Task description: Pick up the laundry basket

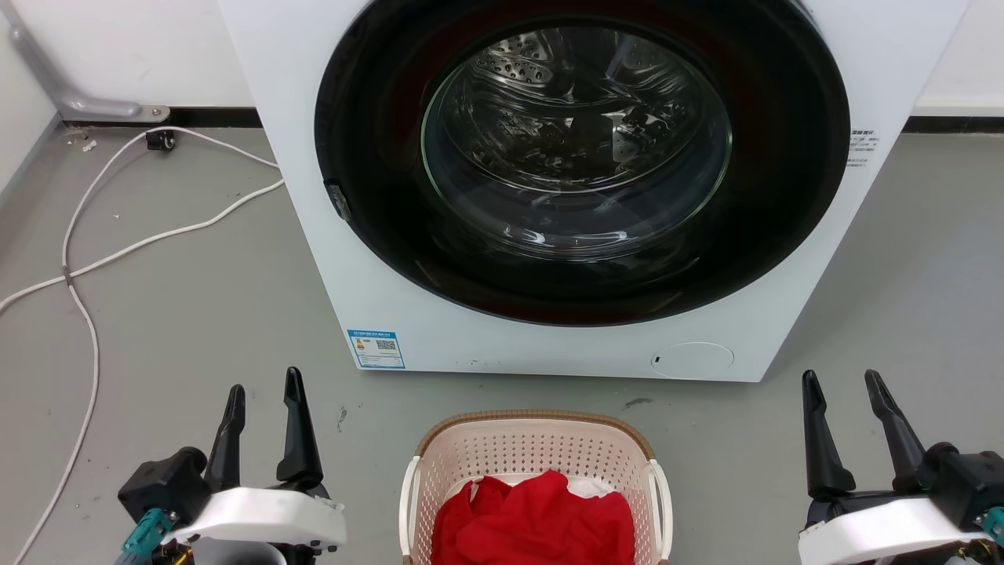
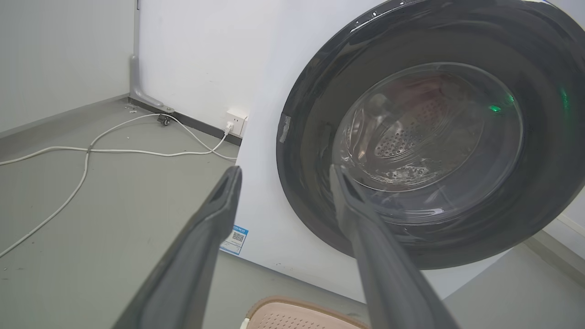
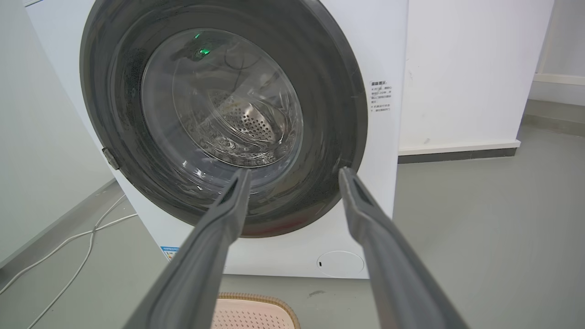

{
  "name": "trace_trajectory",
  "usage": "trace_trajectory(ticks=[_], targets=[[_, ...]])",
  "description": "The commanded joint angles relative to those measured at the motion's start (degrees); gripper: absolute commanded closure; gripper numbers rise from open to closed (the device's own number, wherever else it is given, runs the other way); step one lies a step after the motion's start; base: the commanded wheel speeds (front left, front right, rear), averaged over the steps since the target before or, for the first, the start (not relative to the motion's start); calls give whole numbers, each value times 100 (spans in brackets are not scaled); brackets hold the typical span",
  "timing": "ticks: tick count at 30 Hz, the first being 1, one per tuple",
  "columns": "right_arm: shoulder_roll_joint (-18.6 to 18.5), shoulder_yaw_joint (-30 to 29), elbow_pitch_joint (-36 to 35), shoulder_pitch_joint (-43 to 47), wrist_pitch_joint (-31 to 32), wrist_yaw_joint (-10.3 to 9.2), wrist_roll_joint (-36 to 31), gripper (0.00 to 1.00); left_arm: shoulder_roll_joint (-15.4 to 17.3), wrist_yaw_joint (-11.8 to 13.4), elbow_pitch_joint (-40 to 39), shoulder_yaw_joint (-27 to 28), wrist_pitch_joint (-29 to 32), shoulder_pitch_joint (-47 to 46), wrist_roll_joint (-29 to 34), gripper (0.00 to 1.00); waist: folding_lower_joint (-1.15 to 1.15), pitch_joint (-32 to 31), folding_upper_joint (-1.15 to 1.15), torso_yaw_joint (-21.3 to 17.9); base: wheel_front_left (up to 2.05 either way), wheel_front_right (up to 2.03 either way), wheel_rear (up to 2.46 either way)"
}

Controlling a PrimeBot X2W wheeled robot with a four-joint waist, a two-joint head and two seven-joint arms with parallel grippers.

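The laundry basket (image 1: 533, 451) sits on the floor at the bottom centre of the head view, cream with perforated walls, a brown rim and white side handles. A red cloth (image 1: 537, 522) fills it, with a bit of white cloth beside it. My left gripper (image 1: 265, 382) is open, well to the left of the basket and apart from it. My right gripper (image 1: 843, 378) is open, well to the right. The basket's brown rim (image 2: 292, 304) peeks in at the bottom of the left wrist view below that open gripper (image 2: 284, 170). In the right wrist view the rim (image 3: 256, 301) lies under the open gripper (image 3: 295, 172).
A white front-loading washing machine (image 1: 408, 298) with a dark round door (image 1: 580, 157) stands just behind the basket. White cables (image 1: 86, 259) trail over the grey floor on the left, toward a wall socket (image 2: 236, 119). Bare floor lies on both sides of the basket.
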Motion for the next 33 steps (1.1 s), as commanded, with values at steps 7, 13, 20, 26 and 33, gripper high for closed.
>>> trace_trajectory(ticks=[7,13,20,26,33], targets=[[-14,23,-89,94,-122,0,-429,0,11,55,-18,-33,-124,43,392,0,0,10,0,-14,0,0,0],[-13,34,-118,127,-195,-1,-720,0,11,89,-5,-48,-196,84,666,0,0,21,0,-19,0,0,0],[-13,48,-120,198,-271,-1,-1032,0,11,115,51,-61,-275,113,973,0,0,28,0,-22,0,0,0],[-12,41,-136,233,-330,-1,-1302,0,11,131,120,-98,-338,132,1201,0,0,39,0,-9,0,0,0],[-11,23,-107,274,-415,-1,-1627,0,10,184,226,-125,-416,179,1477,0,0,38,0,6,0,0,0]])
